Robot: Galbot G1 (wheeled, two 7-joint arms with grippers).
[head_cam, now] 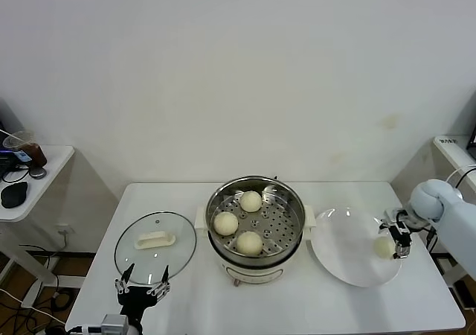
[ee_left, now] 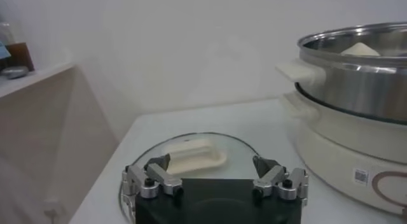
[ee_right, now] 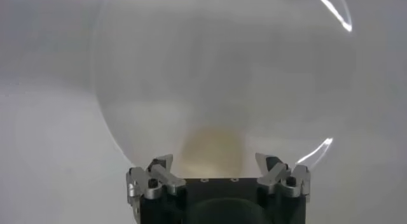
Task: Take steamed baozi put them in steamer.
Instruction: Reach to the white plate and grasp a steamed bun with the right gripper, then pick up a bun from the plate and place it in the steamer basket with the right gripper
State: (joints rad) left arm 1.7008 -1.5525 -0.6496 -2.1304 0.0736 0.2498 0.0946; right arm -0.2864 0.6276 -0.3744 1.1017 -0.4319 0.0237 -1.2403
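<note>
The steel steamer (head_cam: pixel 256 193) stands mid-table on its cream base and holds three baozi: one at the back (head_cam: pixel 251 201), one at the left (head_cam: pixel 225 222), one at the front (head_cam: pixel 249 243). The steamer also shows in the left wrist view (ee_left: pixel 356 85). A fourth baozi (head_cam: pixel 384 247) lies on the white plate (head_cam: pixel 343 254) at the right. My right gripper (head_cam: pixel 394 238) is open just above this baozi (ee_right: pixel 213 150), not yet around it. My left gripper (head_cam: pixel 141 284) is open and empty, parked at the front left by the glass lid.
The round glass lid (head_cam: pixel 155 242) with a white handle lies flat at the left of the steamer, also in the left wrist view (ee_left: pixel 191 156). A side table (head_cam: pixel 30 179) with dark items stands far left. Another surface edge (head_cam: pixel 454 149) is at the far right.
</note>
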